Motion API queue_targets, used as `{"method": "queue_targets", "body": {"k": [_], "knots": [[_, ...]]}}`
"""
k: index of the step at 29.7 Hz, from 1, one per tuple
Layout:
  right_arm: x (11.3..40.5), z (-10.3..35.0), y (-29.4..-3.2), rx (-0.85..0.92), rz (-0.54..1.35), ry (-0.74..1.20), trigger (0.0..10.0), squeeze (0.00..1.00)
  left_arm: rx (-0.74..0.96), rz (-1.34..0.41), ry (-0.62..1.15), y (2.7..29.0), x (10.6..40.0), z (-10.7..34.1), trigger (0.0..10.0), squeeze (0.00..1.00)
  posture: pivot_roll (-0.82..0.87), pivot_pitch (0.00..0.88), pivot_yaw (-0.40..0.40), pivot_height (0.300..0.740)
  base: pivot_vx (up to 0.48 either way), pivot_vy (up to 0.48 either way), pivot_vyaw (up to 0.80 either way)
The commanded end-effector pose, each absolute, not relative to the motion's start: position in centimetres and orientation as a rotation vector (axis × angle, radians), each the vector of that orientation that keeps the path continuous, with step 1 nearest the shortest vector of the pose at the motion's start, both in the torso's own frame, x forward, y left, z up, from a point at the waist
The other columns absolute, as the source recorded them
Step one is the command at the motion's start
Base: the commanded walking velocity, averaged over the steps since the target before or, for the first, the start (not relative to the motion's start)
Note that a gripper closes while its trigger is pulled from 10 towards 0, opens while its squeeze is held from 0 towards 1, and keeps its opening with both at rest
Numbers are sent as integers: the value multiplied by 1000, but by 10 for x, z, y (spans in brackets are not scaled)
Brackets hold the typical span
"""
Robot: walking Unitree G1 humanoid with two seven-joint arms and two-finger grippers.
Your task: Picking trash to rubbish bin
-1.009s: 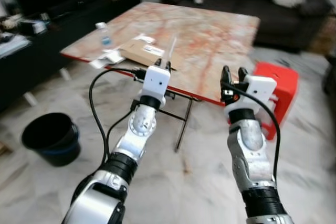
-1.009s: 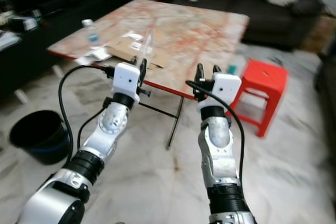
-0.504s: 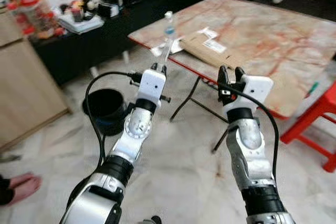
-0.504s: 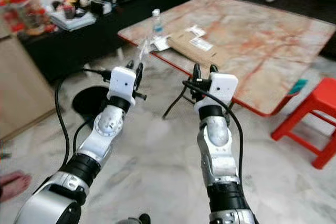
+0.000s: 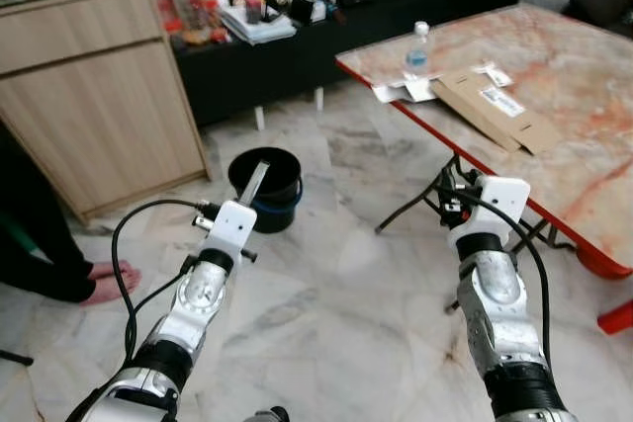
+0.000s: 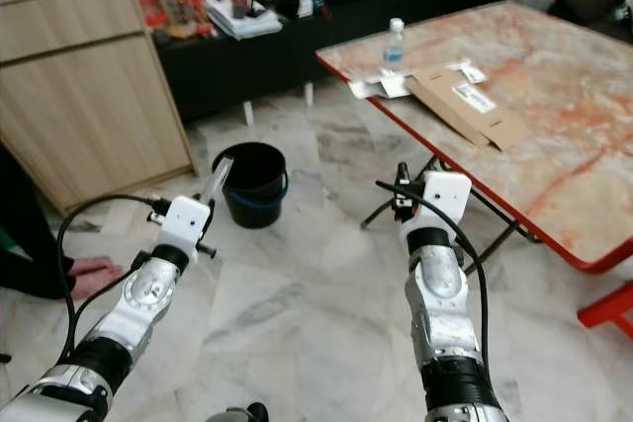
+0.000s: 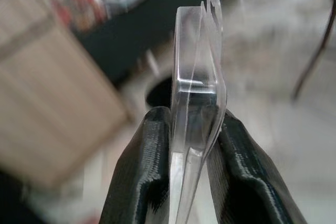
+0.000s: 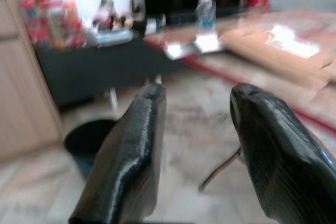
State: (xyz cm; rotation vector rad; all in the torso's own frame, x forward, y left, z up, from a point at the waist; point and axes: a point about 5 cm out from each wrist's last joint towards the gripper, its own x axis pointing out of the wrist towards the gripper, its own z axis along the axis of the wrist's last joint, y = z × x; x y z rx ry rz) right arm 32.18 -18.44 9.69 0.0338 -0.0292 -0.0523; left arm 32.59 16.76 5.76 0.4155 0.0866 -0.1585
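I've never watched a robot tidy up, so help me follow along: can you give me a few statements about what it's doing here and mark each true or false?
1. The left hand is clamped on a clear plastic piece. True.
2. The right hand holds a bottle. False: its fingers are open and hold nothing.
3. The black bin stands on the floor ahead of the robot. True.
4. The water bottle lies in the bin. False: it stands upright on the marble table.
5. Flattened cardboard lies on the table. True.

Before me the marble floor [image 5: 326,284] carries a black bin [image 5: 265,188], and the desk [image 5: 584,135] bears a bottle [image 5: 418,46], papers [image 5: 406,91] and flat cardboard [image 5: 490,111].
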Motion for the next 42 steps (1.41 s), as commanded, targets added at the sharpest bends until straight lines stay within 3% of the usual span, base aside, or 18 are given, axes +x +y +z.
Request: {"method": "queue_targets", "body": {"k": [1, 10, 18, 28, 42], "knots": [[314, 77, -197, 16, -79, 51, 10000, 0, 407, -170, 157, 169, 320, 45, 10000, 0, 33, 55, -12, 740, 0, 0, 0], [279, 15, -221, 3, -116, 319, 10000, 0, 396, -186, 344, 177, 299, 12, 10000, 0, 27, 56, -18, 740, 0, 0, 0], [222, -44, -234, 4, -151, 631, 10000, 0, 395, -159, 520, 190, 272, -18, 10000, 0, 25, 51, -22, 740, 353, 0, 0], [186, -69, -232, 11, -168, 779, 10000, 0, 377, -144, 589, 189, 259, -31, 10000, 0, -4, 43, -30, 740, 391, 0, 0], [177, -76, -221, 68, -180, 793, 10000, 0, 398, -140, 628, 195, 256, -34, 10000, 0, 12, 14, -11, 740, 374, 0, 0]]}}
